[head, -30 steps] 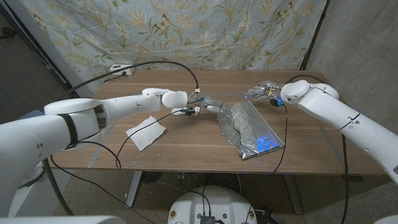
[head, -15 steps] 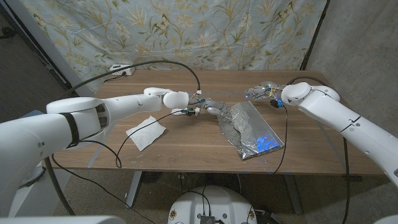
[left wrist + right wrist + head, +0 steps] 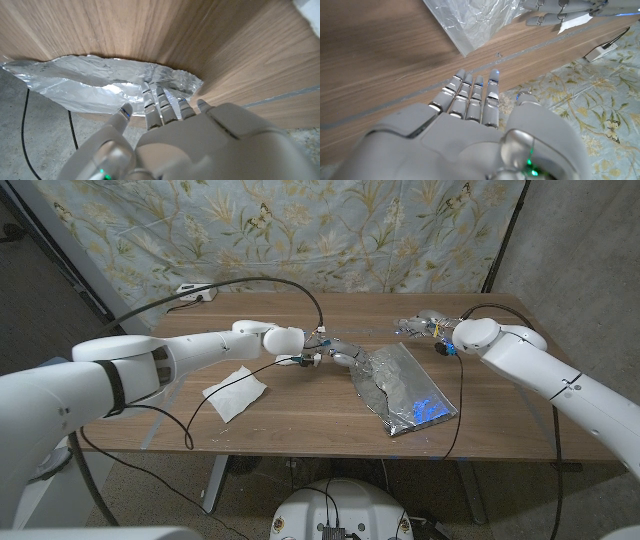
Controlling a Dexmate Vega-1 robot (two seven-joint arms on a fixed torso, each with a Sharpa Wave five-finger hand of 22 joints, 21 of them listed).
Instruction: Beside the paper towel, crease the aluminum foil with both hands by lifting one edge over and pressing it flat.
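A crinkled aluminum foil sheet (image 3: 402, 385) lies slantwise on the wooden table (image 3: 300, 415), right of centre. The white paper towel (image 3: 236, 392) lies to its left. My left hand (image 3: 340, 355) reaches to the foil's far-left corner with fingers stretched out. In the left wrist view its fingertips (image 3: 152, 95) touch the foil's (image 3: 85, 82) wrinkled edge and grip nothing. My right hand (image 3: 420, 323) hovers past the foil's far corner, fingers straight and apart, holding nothing. The right wrist view shows that hand (image 3: 480, 115) over bare wood, a short way from the foil (image 3: 470, 20).
A white power strip (image 3: 195, 292) sits at the table's far left edge, and a black cable (image 3: 270, 282) arcs from my left arm to my left wrist. Another black cable (image 3: 458, 395) hangs from my right wrist past the foil's right side. A patterned curtain (image 3: 300, 230) hangs behind the table.
My right hand has barely moved. My left hand has edged a little closer onto the foil's corner.
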